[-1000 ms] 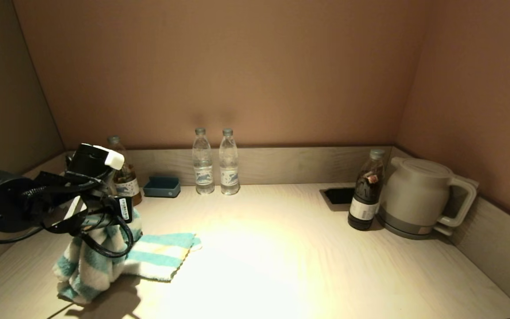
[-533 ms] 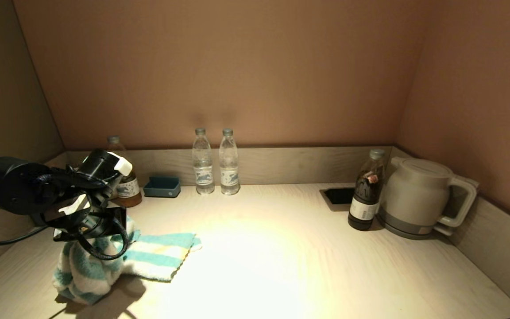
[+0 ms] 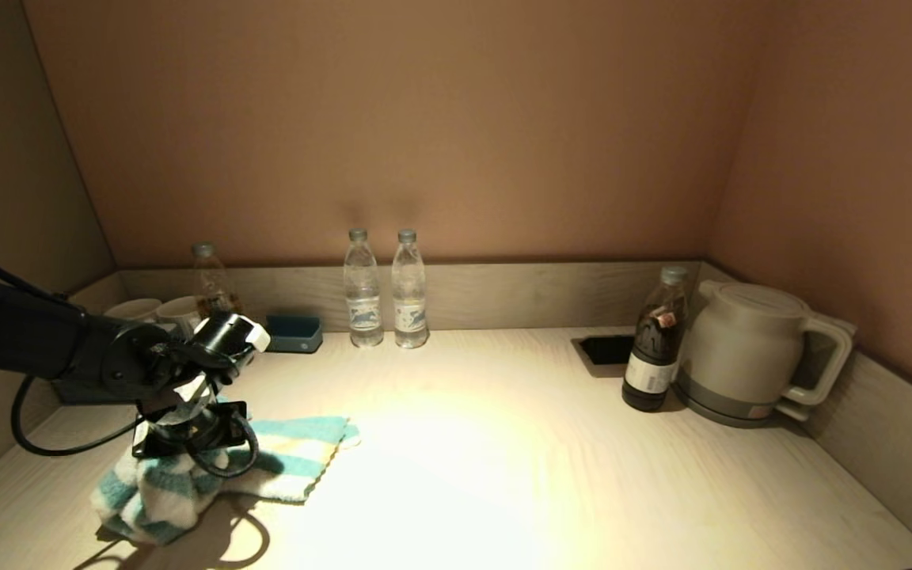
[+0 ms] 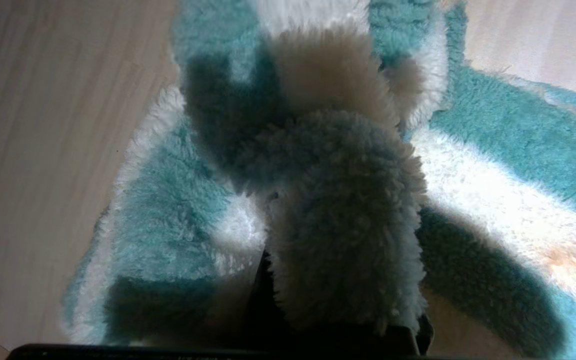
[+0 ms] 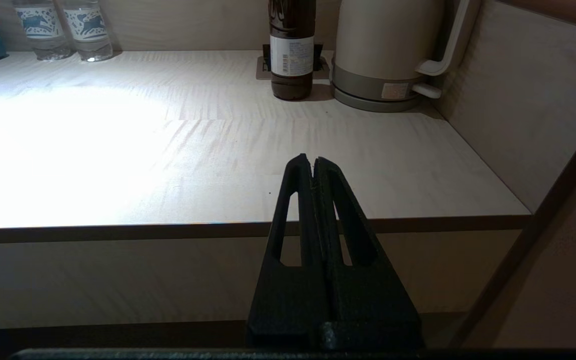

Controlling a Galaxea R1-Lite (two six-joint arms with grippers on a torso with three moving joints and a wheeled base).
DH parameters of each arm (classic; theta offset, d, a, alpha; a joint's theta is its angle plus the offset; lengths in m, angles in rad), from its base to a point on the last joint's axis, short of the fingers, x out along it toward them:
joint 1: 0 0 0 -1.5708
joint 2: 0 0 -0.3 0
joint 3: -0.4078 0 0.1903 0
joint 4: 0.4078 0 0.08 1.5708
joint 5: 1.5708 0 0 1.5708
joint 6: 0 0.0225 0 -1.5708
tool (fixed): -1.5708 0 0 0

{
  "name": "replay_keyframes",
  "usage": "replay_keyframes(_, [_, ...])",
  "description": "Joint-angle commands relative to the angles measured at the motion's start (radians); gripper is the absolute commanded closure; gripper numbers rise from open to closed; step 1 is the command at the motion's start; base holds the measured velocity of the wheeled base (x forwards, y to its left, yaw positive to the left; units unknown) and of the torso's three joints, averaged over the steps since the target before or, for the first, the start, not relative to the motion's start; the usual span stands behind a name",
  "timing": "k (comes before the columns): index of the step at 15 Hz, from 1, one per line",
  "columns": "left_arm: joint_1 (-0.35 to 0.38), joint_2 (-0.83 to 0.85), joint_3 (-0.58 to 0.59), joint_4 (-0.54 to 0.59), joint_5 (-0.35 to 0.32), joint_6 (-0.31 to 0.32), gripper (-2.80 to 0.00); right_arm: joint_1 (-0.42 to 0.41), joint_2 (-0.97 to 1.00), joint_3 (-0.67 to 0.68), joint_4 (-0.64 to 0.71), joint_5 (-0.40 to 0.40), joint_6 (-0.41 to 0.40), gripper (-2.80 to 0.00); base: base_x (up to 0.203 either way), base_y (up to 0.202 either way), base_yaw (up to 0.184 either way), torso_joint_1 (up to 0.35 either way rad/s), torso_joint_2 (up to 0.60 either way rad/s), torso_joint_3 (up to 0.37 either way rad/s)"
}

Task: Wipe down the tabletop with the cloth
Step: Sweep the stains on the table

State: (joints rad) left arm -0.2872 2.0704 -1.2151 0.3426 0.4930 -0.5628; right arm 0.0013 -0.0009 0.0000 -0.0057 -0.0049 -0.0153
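Observation:
A teal-and-white striped fluffy cloth lies on the light wooden tabletop at the front left, bunched at its near end. My left gripper presses down into that bunch and is shut on a fold of the cloth, which hides the fingers in the left wrist view. The cloth's far half lies flat on the table. My right gripper is shut and empty, parked higher than the tabletop at the right; it does not show in the head view.
Two water bottles and a blue box stand at the back wall. A tea bottle and two cups stand at the back left. A dark bottle, a kettle and a recessed socket are at the right.
My left gripper has come down from above the table and slightly right, lowering the hanging cloth bunch onto the tabletop. The cups behind it have come into view.

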Motion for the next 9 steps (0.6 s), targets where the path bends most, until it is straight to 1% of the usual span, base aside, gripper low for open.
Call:
replay_keyframes(1, [0.0,0.028,0.002,0.004,0.002,-0.003,0.0,0.0,0.001,0.0,0.0,0.0,0.0,0.0,0.0,0.0,0.0,0.0,0.0,0.0])
replay_keyframes(5, [-0.011,0.046,-0.003,0.006,-0.001,-0.008,0.0,0.0,0.001,0.0,0.0,-0.001,0.0,0.0,0.0,0.0,0.0,0.0,0.0,0.0])
replay_keyframes(6, [-0.044,0.061,-0.014,0.006,-0.002,-0.02,0.0,0.0,0.001,0.0,0.0,0.0,0.0,0.0,0.0,0.0,0.0,0.0,0.0,0.0])
replay_keyframes(8, [-0.086,0.086,-0.068,0.018,-0.043,-0.043,0.0,0.0,0.001,0.0,0.0,-0.001,0.0,0.0,0.0,0.0,0.0,0.0,0.0,0.0])
replay_keyframes(9, [-0.098,0.098,-0.087,0.027,-0.05,-0.055,0.0,0.0,0.001,0.0,0.0,0.0,0.0,0.0,0.0,0.0,0.0,0.0,0.0,0.0])
